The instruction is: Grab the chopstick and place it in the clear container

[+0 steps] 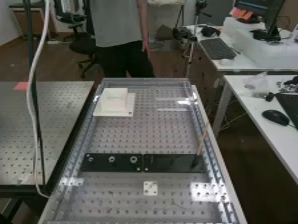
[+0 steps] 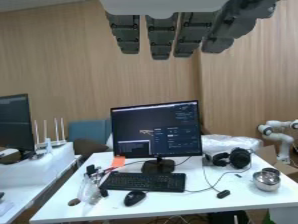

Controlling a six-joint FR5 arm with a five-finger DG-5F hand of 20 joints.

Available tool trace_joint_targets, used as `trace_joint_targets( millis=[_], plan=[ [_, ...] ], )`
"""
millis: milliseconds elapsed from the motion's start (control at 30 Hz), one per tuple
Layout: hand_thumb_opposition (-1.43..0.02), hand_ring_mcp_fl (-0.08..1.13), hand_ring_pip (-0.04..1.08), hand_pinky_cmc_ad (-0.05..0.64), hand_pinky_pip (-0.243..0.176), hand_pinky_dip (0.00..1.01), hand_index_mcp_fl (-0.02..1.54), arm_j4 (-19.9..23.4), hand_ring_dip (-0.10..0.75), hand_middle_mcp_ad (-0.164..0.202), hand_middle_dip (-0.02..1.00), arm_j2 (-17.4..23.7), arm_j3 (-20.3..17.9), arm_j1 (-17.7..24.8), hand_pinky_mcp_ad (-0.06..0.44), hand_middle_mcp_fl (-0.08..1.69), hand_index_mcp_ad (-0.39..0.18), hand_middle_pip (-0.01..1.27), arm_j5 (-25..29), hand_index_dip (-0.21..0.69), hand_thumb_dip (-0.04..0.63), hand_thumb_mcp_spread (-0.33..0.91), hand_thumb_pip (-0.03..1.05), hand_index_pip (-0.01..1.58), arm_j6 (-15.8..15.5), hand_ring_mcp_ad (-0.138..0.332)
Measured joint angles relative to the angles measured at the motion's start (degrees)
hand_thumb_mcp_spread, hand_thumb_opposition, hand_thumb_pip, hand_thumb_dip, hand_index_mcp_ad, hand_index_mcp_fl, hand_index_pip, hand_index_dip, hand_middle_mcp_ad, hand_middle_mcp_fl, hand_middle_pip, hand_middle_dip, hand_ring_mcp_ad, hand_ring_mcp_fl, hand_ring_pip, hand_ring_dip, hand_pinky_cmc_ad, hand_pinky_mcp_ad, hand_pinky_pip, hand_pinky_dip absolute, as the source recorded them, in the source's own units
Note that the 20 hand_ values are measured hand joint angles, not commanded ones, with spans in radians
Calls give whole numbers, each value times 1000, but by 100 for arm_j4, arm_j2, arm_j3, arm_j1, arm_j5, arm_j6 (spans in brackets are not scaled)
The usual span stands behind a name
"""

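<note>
- The chopstick (image 1: 202,140) is at the right side of the perforated worktop (image 1: 153,135), its near end at the right part of the right-hand black plate (image 1: 169,163)
- Its far end slants slightly to the right, over the right-hand rail; whether it stands up or leans low I cannot tell
- The hand (image 2: 161,40) has its fingers straight and side by side, with narrow gaps at the tips, pinching nothing
- The chopstick is apart from the hand, outside its fingers; in which direction it lies from them I cannot tell
- Left of that plate, end to end with it, is another black plate (image 1: 100,162) with round fittings in a row
- Nearer than the two plates, around the middle, is a small white plate with holes (image 1: 150,188)
- At the far left of the same worktop, a white block (image 1: 115,95) sits on a white slab (image 1: 125,112)
- Clear panelling (image 1: 145,82) runs along the far end
- In the wrist view, a monitor (image 2: 156,130) stands on a white worktop (image 2: 206,199) behind a keyboard (image 2: 144,182) and a mouse (image 2: 134,198)
- Headphones (image 2: 238,157) and shiny metal bowls (image 2: 267,180) rest on that white worktop too
</note>
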Motion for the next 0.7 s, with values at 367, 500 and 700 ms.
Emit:
trace_joint_targets(
  millis=[367, 500, 700],
  plan=[
    [-443, 0, 54, 115, -42, 61, 2, 7, -2, 59, 42, 7, -8, 28, 87, 12, -24, 87, 92, -30, 5, 66, 237, 24, 30, 126],
    [-538, 17, 63, 166, -72, 91, 7, 0, -17, 58, 42, 10, -11, 46, 133, 3, 7, 113, 205, -42, 0, 65, 244, 51, 36, 175],
    [-588, 30, 72, 195, -75, 105, 7, -12, -17, 75, 44, 32, -26, -17, 147, 10, 19, 138, 46, -45, -9, 65, 251, 68, 20, 199]
  ],
)
